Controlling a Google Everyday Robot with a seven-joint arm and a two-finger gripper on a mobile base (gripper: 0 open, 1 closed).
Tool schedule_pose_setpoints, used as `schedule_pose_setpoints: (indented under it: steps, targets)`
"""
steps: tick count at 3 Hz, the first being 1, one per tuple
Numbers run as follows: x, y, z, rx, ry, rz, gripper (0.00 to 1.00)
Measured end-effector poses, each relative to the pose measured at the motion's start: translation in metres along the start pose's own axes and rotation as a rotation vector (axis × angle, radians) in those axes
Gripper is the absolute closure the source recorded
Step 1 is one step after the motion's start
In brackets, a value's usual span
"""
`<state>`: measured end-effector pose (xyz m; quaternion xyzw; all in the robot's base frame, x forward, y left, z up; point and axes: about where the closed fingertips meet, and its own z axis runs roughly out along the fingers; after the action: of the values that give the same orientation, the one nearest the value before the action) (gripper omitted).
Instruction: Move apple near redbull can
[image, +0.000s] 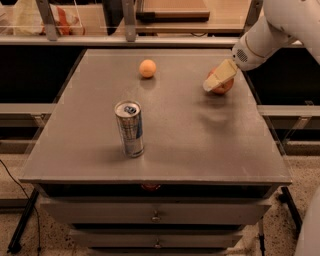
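The apple (224, 87), reddish-pink, is at the far right of the grey table (200, 145). My gripper (219, 77), cream-coloured, reaches in from the upper right and sits right over the apple, covering its upper left part. The apple rests on the table and is not held. The redbull can (130, 128), slim, silver and blue with a pull-tab top, stands upright at the front left of the table, well apart from the apple and the gripper.
A small orange fruit (147, 68) lies at the back centre of the table. The apple is close to the table's right edge (260, 115). Shelves with bags (60, 20) stand behind the table. Drawers (156, 216) are under the top.
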<state>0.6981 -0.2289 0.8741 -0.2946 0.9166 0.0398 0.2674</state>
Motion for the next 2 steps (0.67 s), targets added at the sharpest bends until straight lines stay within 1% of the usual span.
schedule_pose_setpoints:
  steps: [1,2]
  targets:
    - [-0.0004,0.0072,0.0059,-0.018,0.006,0.002,0.14]
    - [-0.0001,0.0130,0.0101,-0.029,0.012,-0.001,0.38]
